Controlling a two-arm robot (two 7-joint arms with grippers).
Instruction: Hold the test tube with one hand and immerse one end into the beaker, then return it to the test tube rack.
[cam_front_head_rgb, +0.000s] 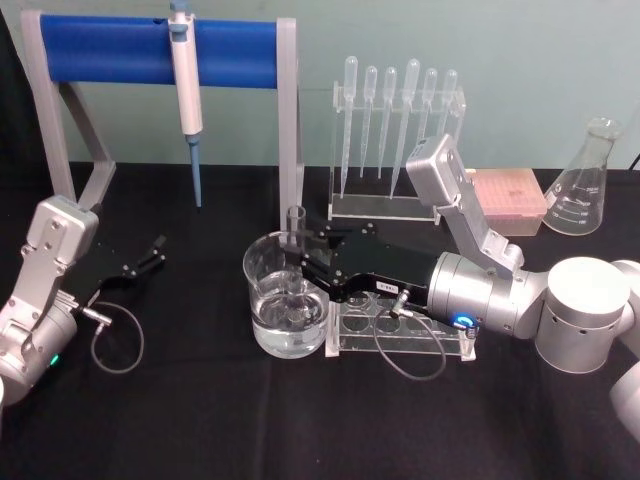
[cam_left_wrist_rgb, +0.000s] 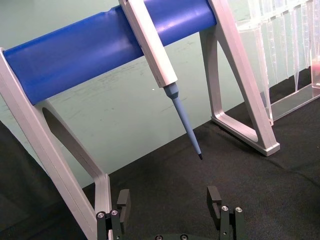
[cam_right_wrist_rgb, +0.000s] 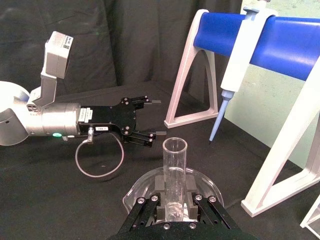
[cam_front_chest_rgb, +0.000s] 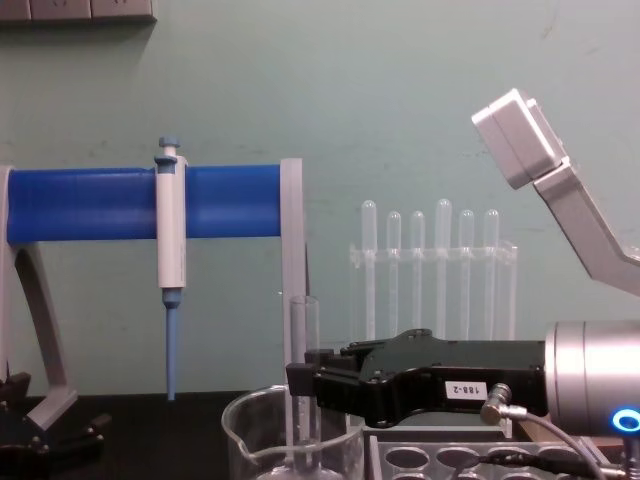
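Observation:
The test tube (cam_front_head_rgb: 295, 262) stands upright inside the beaker (cam_front_head_rgb: 262, 268), its lower end down in the clear liquid and its open rim above the beaker's rim. My right gripper (cam_front_head_rgb: 297, 262) is shut on the test tube at mid-height, reaching in from the right. In the right wrist view the test tube (cam_right_wrist_rgb: 174, 170) rises between the fingers over the beaker (cam_right_wrist_rgb: 207, 182). From the chest view the test tube (cam_front_chest_rgb: 303, 330) stands in the beaker (cam_front_chest_rgb: 255, 435) beside the right gripper (cam_front_chest_rgb: 300, 381). My left gripper (cam_front_head_rgb: 158, 250) hovers open above the table at the far left, holding nothing.
A clear tube rack (cam_front_head_rgb: 400, 340) sits just right of the beaker under my right arm. Behind stand a blue-barred stand (cam_front_head_rgb: 150, 50) with a white-and-blue pipettor (cam_front_head_rgb: 186, 90), a rack of plastic pipettes (cam_front_head_rgb: 395, 140), a pink tip box (cam_front_head_rgb: 510, 200) and a conical flask (cam_front_head_rgb: 590, 180).

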